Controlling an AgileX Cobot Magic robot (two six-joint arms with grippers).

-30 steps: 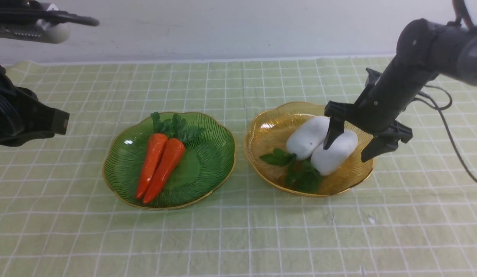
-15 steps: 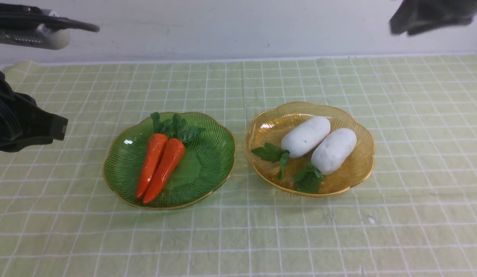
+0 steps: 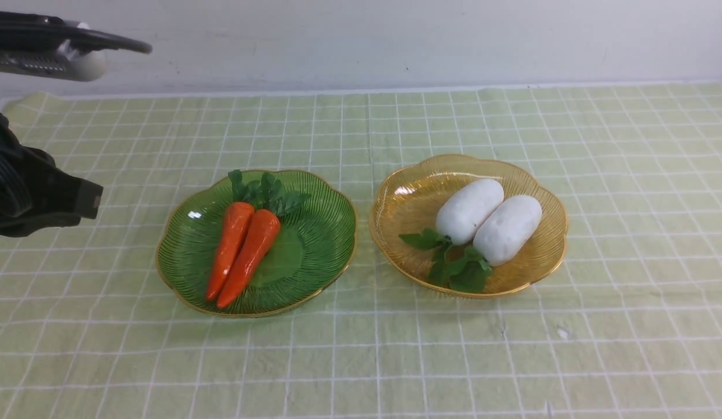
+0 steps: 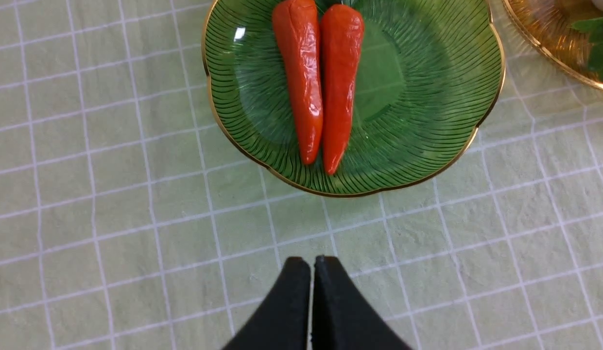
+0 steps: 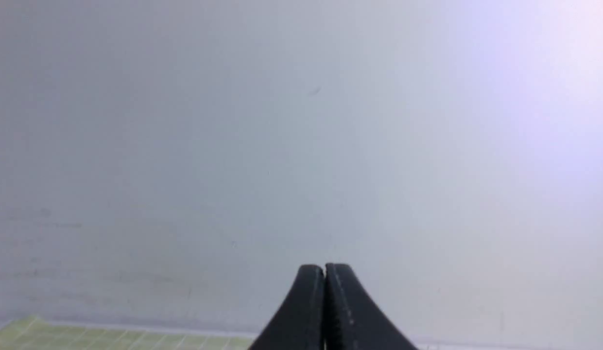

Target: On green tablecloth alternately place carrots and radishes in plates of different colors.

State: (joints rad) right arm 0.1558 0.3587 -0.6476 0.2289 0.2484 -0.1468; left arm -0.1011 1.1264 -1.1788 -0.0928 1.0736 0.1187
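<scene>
Two orange carrots lie side by side in the green plate, also seen in the left wrist view. Two white radishes lie side by side in the amber-yellow plate, their leaves toward me. Both plates stand on the green tablecloth. My left gripper is shut and empty, held over the cloth short of the green plate. My right gripper is shut and empty, facing the wall, out of the front view.
A grey wall runs behind the cloth's far edge. My left arm shows at the left edge of the front view. A corner of the amber plate shows in the left wrist view.
My right arm has lifted off the radishes in the amber plate and left the front view. The radishes have shifted slightly in the plate. The left arm has barely moved.
</scene>
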